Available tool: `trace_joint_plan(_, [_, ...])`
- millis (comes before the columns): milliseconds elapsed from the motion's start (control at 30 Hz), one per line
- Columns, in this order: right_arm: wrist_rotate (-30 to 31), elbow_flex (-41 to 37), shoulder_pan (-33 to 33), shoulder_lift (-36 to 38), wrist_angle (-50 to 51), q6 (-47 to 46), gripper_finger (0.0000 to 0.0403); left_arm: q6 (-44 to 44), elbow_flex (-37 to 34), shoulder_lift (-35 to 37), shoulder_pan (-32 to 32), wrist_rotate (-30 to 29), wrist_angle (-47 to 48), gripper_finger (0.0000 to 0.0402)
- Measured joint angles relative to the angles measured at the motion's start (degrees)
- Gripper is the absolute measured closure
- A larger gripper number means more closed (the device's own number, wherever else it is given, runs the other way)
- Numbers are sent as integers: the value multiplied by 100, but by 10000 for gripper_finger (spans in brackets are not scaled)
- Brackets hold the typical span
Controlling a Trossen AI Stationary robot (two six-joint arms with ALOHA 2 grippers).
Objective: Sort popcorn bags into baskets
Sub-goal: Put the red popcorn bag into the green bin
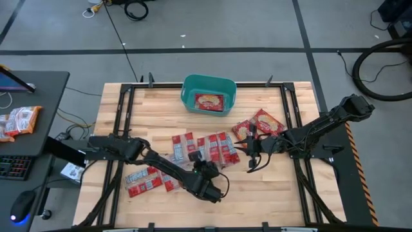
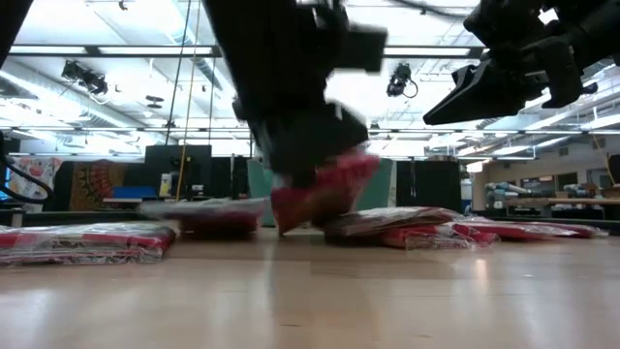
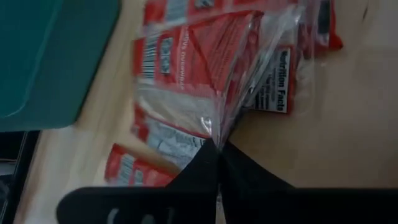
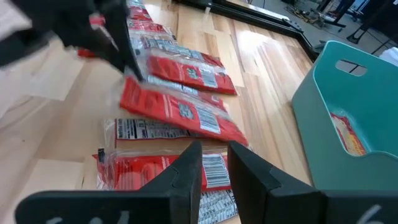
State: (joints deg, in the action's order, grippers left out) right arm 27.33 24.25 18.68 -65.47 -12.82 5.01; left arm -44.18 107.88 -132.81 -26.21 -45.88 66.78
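Bare table (image 2: 310,301) fills the low view's foreground. Behind it, at centre, the left gripper (image 2: 305,170) is clamped on the edge of a red popcorn bag (image 2: 325,194), tilted with one corner down. In the high view other bags (image 1: 199,147) lie mid-frame; the teal basket (image 1: 190,87) sits top centre, one bag inside. The right gripper (image 1: 248,147), fingers slightly apart, hovers centre-right, holding nothing.

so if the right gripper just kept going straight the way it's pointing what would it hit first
Most likely a popcorn bag. The right gripper, jaws slightly apart with nothing between them, aims at the red packets lying on the table. The teal basket sits off to one side of that line, though depth is hard to judge.
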Motion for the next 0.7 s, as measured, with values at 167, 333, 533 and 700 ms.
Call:
trace_joint_plan(167, [0, 0, 0, 0, -2, 5, 321, -178, 2, 438, 17, 76, 178, 399])
trace_joint_plan(333, [-16, 0, 1, 0, 1, -25, 321, -214, 2, 878, 115, 115, 271, 400])
trace_joint_plan(533, [-17, 0, 0, 0, 0, 9, 321, -86, 2, 1582, 557, 252, 421, 400])
trace_joint_plan(700, [-20, 0, 1, 0, -42, 58, 321, 300, 4, 2080, 1166, 511, 362, 400])
